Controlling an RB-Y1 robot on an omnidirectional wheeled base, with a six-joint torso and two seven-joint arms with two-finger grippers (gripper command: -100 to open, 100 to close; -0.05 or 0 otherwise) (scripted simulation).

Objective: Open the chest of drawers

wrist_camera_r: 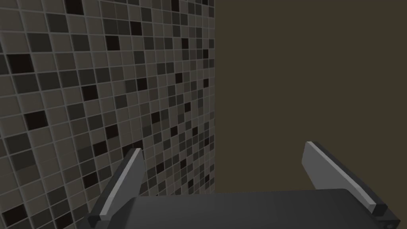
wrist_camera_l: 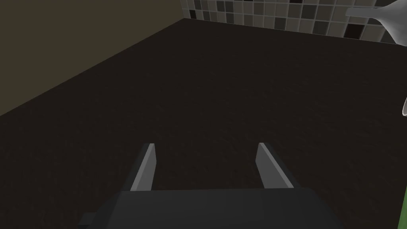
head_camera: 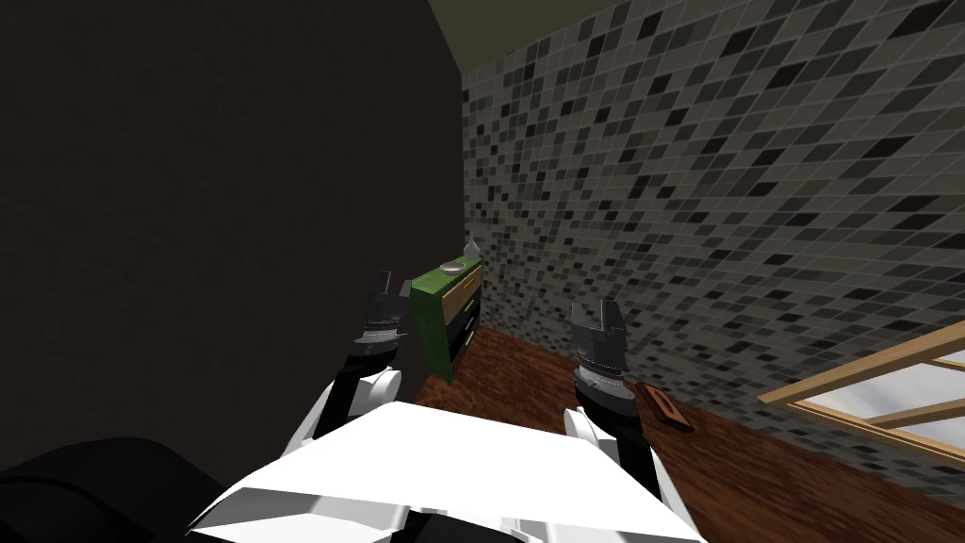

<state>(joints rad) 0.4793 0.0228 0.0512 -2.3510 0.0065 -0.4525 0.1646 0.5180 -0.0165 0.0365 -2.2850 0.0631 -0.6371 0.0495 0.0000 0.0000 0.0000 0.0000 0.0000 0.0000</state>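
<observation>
Pointing forward, the left gripper (head_camera: 384,287) has its fingers (wrist_camera_l: 145,169) spread wide with nothing between them, facing a dark wall (wrist_camera_l: 198,99). The right gripper (head_camera: 594,311) is spread even wider and empty, above the wooden floor (head_camera: 528,368). Just beyond the left gripper, the green chest of drawers (head_camera: 432,325) stands against the tiled wall (head_camera: 707,189). A shallow dish (head_camera: 454,268) lies mid-top and a grey vase (head_camera: 471,249) stands at its far edge.

A mosaic wall (head_camera: 716,189) of grey, black and off-white tiles meets a plain dark wall (head_camera: 207,189) at a far corner. Near that corner sit 1 shallow grey dish (head_camera: 453,268) and 1 pale vase (head_camera: 471,249), close together. A small flat brown object (head_camera: 662,407) lies on the reddish wooden floor (head_camera: 528,372) by the mosaic wall, which holds a light wooden window frame (head_camera: 876,375).
</observation>
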